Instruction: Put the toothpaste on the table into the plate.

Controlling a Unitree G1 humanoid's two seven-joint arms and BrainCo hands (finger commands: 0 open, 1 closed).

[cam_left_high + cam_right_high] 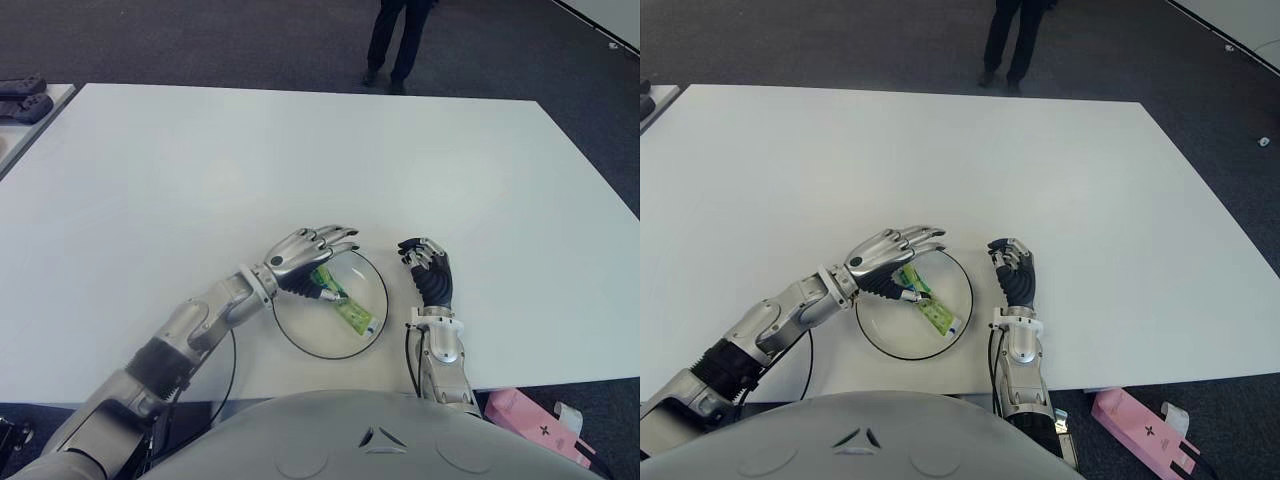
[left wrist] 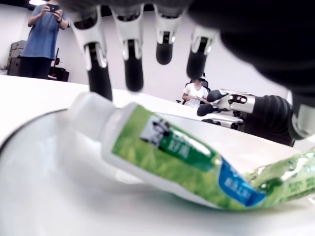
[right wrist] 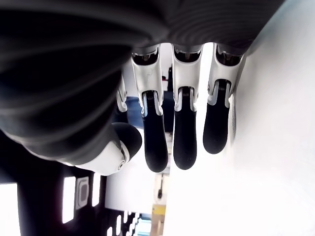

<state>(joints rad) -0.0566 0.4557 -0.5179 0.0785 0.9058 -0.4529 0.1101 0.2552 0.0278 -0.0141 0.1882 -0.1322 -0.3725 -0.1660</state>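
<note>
The left hand [image 1: 312,257] hovers over the plate [image 1: 375,280], its fingers spread and straight and gripping nothing. The toothpaste [image 1: 342,302] lies inside the plate, which sits at the table's [image 1: 300,150] near edge, so the placing looks done; only drawing the hand clear seems left. The right hand [image 1: 430,270] shows just right of the plate, its fingers relaxed and empty. The tube is soft, glossy green plastic with a white cap and a flattened, crimped tail. The plate is round, shallow, smooth and white with a dark rim; the table is matte white.
</note>
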